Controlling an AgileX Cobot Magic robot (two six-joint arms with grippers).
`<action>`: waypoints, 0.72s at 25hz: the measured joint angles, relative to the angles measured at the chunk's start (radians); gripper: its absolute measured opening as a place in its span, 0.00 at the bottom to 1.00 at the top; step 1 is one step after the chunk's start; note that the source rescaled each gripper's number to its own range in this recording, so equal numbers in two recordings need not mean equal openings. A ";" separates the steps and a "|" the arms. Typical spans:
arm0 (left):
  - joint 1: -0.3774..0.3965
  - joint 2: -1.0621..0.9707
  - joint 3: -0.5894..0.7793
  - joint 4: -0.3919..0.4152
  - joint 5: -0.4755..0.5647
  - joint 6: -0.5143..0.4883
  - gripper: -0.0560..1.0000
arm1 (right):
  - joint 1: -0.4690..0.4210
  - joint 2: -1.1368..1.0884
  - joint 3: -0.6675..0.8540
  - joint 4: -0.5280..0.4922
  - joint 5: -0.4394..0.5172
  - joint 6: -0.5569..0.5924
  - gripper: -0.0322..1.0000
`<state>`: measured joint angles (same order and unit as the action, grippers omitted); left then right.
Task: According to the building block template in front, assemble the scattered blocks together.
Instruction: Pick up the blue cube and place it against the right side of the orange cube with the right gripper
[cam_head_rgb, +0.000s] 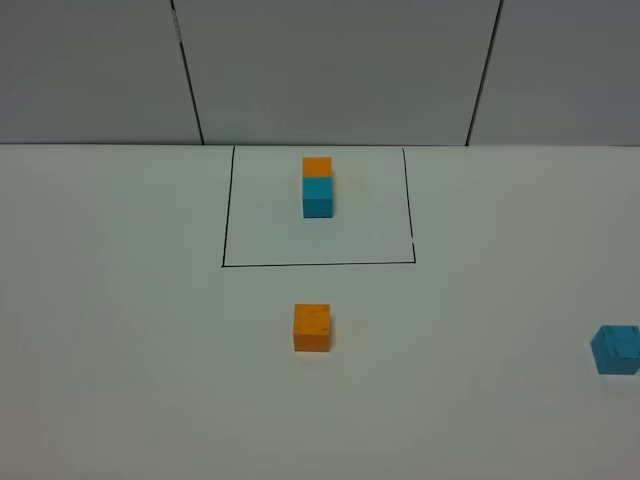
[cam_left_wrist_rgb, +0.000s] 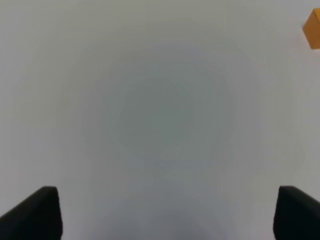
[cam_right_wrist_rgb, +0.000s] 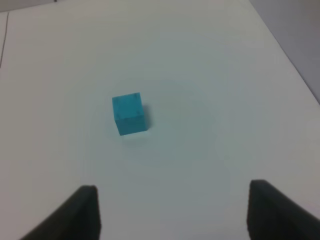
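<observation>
Now the job is only starting: the left gripper (cam_left_wrist_rgb: 165, 212) and right gripper (cam_right_wrist_rgb: 175, 212) are hanging open, the orange block (cam_head_rgb: 312, 328) is sitting nearer than the template (cam_head_rgb: 318, 186), and the teal block (cam_head_rgb: 616, 349), lying off right, is likely needing grabbing next.

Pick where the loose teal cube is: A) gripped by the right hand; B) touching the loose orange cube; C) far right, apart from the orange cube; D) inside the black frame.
C: the loose teal cube lies alone far right in the high view, well apart from the loose orange cube.
</observation>
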<state>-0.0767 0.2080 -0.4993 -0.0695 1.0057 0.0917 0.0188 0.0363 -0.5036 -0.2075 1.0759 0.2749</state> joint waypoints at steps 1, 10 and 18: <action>0.006 -0.010 0.008 0.000 0.008 0.000 0.92 | 0.000 0.000 0.000 0.000 0.000 0.000 0.59; 0.043 -0.113 0.043 0.001 0.056 0.000 0.88 | 0.000 0.000 0.000 0.000 0.000 0.000 0.59; 0.051 -0.148 0.043 -0.019 0.059 0.006 0.85 | 0.000 0.000 0.000 0.000 0.000 0.000 0.59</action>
<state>-0.0255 0.0604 -0.4566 -0.0884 1.0650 0.0972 0.0188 0.0363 -0.5036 -0.2075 1.0759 0.2749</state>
